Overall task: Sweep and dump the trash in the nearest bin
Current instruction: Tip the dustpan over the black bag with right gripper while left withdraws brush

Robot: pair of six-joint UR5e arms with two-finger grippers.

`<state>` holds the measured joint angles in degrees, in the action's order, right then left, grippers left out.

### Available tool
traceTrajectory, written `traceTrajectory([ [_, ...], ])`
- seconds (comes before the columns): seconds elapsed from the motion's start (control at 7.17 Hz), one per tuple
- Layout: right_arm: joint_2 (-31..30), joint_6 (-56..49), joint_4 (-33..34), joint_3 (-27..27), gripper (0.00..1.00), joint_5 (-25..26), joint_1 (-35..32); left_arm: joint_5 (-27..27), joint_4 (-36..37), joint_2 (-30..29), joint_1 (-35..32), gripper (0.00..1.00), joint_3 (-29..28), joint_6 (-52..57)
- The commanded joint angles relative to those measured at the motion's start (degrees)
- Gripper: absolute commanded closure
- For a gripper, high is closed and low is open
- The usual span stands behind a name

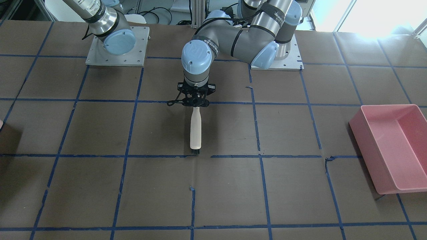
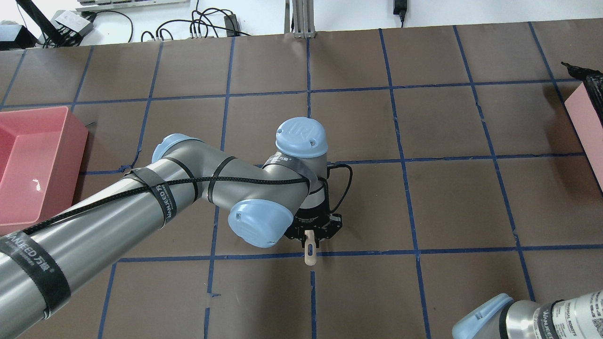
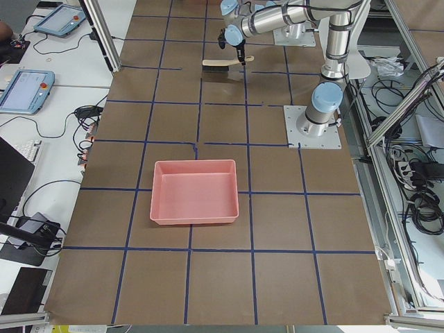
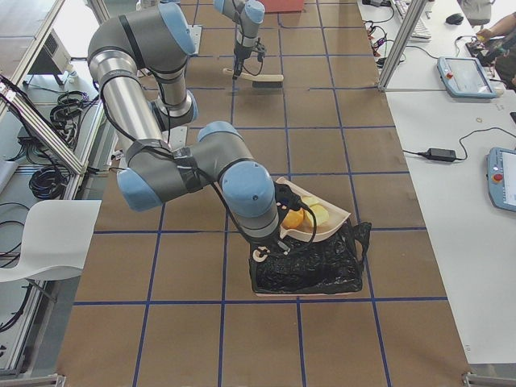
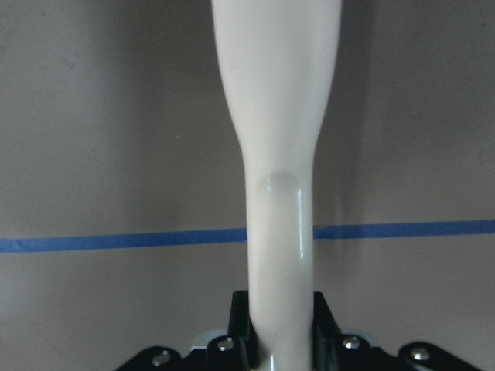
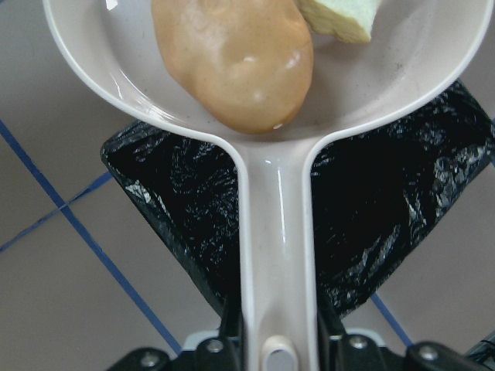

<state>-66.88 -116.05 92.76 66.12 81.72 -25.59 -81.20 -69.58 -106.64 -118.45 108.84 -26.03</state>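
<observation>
My right gripper [image 6: 278,328] is shut on the handle of a white dustpan [image 6: 402,73] and holds it over the bin [image 4: 310,266], which is lined with a black bag; a pale pink side of the bin shows in the overhead view [image 2: 584,110]. In the pan lie a tan-brown potato-shaped lump [image 6: 232,58] and a pale yellow-green chunk [image 6: 340,15]; a third bit is not clear. My left gripper [image 1: 196,105] is shut on the white handle of a brush [image 1: 195,130], whose black bristles rest on the table's middle.
A large pink rectangular tray [image 1: 393,146] stands on the robot's left side of the table, also seen in the overhead view [image 2: 33,160]. Blue tape lines grid the brown table. The arm bases sit at the robot's edge.
</observation>
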Motion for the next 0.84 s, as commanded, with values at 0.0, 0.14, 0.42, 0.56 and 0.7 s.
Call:
traceTrajectory([
  [0.0, 5.32, -0.23, 0.31, -6.24, 1.0, 3.16, 1.15, 0.78, 0.59, -0.5, -0.03, 1.0, 0.06, -0.43],
  [0.14, 7.27, -1.8, 2.4, -7.58, 1.0, 3.27, 1.15, 0.87, 0.58, -0.5, -0.03, 0.93, 0.15, -0.52],
  [0.42, 7.64, -4.7, 6.1, -6.89, 1.0, 7.64, 0.46, 0.78, 0.5, -0.59, -0.03, 0.57, 0.15, -1.04],
  [0.56, 7.64, -5.15, 7.42, -6.71, 1.0, 10.62, -0.42, 0.69, 0.58, -1.11, -0.03, 0.17, 0.15, -0.87],
  [0.7, 7.72, -9.51, 10.48, -6.54, 1.0, 13.18, -1.99, 0.78, 0.58, -1.72, -0.03, 0.13, 0.06, -0.69],
])
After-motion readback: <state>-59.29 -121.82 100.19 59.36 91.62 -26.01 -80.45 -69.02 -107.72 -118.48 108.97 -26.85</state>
